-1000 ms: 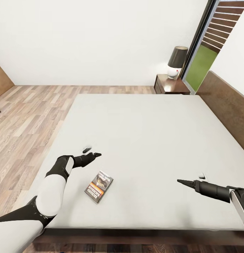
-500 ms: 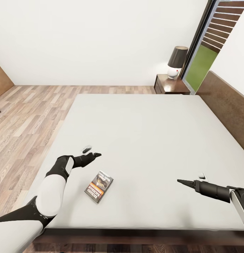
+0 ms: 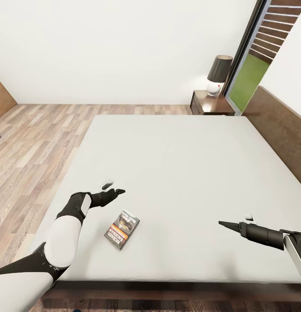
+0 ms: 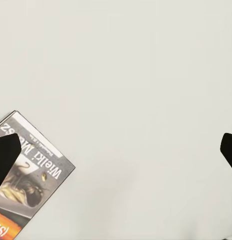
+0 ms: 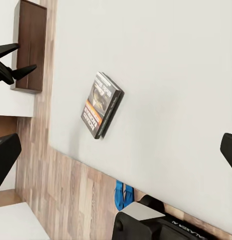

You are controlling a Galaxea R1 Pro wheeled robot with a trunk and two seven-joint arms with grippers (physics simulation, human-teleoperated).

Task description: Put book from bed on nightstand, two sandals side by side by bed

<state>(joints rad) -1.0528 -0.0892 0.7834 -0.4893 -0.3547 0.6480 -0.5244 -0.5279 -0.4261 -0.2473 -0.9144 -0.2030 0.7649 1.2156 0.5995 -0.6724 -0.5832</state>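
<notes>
1. Two sandals are half hidden behind the robot's base, on the floor by the bed (image 3: 176, 164) foot.
2. Left gripper (image 3: 113, 188) hovers spread wide; the book (image 3: 122, 223) lies flat on the mattress just beside it.
3. Right gripper (image 3: 237, 219) spread wide, well apart from the book, bare mattress around it.
4. Nightstand (image 3: 208, 104) with lamp (image 3: 218, 75) stands beyond the far bed edge.

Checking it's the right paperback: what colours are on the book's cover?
The book has a grey-black photo cover with an orange band and white lettering, clearest in the right wrist view.
</notes>
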